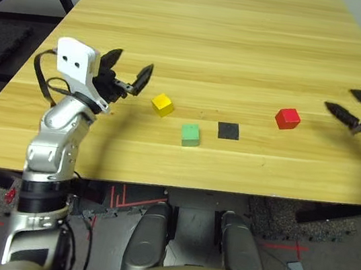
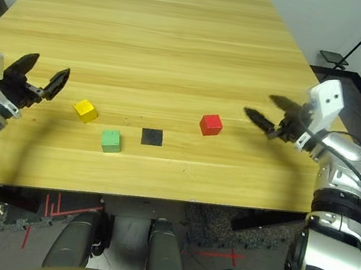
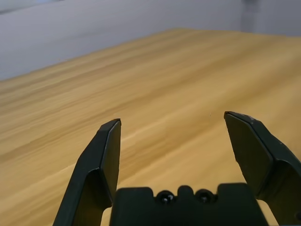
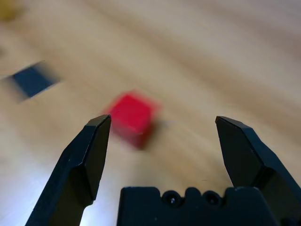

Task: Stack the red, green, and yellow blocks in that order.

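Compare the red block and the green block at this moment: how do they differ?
The red block lies right of the black patch, the green block left of it. The right gripper points at the red block; the green block has none near. Both rest alone on the table, unstacked.

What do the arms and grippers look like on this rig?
Both arms are silver metal with dark joint bands. Each wrist carries a white housing with two small dark holes. The left gripper and right gripper each have two matte black, tapering fingers with angled tips on a black base with two screws. A black cable loops beside the left wrist.
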Action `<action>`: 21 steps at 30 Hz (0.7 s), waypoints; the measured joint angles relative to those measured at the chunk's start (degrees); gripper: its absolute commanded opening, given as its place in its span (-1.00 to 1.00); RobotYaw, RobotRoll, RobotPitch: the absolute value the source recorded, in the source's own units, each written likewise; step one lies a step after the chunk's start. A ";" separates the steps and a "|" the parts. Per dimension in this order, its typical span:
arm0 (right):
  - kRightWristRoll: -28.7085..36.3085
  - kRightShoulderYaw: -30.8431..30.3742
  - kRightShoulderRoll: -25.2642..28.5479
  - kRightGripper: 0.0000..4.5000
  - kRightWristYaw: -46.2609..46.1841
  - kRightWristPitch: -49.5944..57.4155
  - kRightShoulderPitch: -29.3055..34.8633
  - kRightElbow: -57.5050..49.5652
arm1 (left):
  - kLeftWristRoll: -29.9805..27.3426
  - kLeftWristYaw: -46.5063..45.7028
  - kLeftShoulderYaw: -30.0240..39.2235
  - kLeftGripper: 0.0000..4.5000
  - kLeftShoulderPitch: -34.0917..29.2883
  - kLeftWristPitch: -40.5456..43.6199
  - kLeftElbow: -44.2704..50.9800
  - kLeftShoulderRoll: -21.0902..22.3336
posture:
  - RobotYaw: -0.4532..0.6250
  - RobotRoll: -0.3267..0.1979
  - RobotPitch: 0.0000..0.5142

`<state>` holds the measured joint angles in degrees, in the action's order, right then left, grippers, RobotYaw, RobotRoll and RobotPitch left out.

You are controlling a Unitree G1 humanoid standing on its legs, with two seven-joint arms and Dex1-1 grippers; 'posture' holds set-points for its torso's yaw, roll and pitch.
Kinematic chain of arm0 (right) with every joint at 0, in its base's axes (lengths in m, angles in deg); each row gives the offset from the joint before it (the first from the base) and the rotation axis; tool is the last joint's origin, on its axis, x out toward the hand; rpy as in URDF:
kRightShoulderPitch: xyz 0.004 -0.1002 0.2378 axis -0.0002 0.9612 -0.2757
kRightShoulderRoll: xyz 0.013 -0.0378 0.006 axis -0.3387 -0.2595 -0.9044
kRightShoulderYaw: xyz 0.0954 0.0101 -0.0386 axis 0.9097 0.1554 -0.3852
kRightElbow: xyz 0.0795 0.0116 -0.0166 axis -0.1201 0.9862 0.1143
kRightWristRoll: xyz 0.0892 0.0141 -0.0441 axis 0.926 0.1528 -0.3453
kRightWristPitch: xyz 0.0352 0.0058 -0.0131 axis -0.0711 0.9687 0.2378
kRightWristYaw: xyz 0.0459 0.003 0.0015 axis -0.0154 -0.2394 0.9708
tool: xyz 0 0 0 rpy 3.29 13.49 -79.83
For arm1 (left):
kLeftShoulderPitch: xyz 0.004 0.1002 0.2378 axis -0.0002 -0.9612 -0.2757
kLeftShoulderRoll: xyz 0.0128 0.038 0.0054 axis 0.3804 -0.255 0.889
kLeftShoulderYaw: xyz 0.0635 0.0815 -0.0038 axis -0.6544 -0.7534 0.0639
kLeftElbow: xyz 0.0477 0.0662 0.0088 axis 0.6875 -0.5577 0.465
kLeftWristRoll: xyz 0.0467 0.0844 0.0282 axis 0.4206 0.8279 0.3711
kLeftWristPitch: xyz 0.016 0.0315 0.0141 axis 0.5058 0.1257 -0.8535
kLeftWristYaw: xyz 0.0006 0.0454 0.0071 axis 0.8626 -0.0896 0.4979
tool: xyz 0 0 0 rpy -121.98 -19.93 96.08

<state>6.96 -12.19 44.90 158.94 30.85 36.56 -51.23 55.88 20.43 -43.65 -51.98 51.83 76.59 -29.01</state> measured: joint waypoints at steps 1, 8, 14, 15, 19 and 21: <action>-0.72 -2.00 0.24 1.00 2.54 -0.49 -1.00 0.24 | -0.68 1.16 -0.50 0.99 0.52 1.15 0.76 0.58 | 0.11 -0.25 -0.67; -12.60 -13.42 0.05 1.00 8.48 -16.65 -15.34 14.42 | -0.77 3.31 -2.75 0.99 2.41 4.01 2.98 1.67 | 0.21 -0.28 -0.64; -22.75 -19.43 -2.77 1.00 4.54 -28.82 -25.19 29.49 | -0.82 0.50 -2.50 0.99 1.85 6.67 7.98 1.37 | 0.34 -0.28 -0.60; -23.71 -19.77 -3.44 1.00 3.88 -29.53 -26.09 31.08 | -0.86 0.06 -2.35 0.99 1.45 7.10 8.65 1.35 | 0.39 -0.28 -0.58; -27.22 -21.40 -5.87 1.00 1.50 -31.61 -28.70 35.58 | -1.67 -2.05 -1.66 0.99 -0.74 8.79 11.66 1.29 | 0.46 -0.28 -0.53; -28.35 -21.67 -6.77 1.00 0.55 -32.08 -29.13 36.66 | -1.92 -3.27 -0.78 0.99 -1.65 9.57 13.11 1.20 | 0.49 -0.28 -0.52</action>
<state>-21.40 -33.85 38.13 159.49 -1.23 7.43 -14.57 53.96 17.16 -44.44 -53.63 61.41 89.70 -27.81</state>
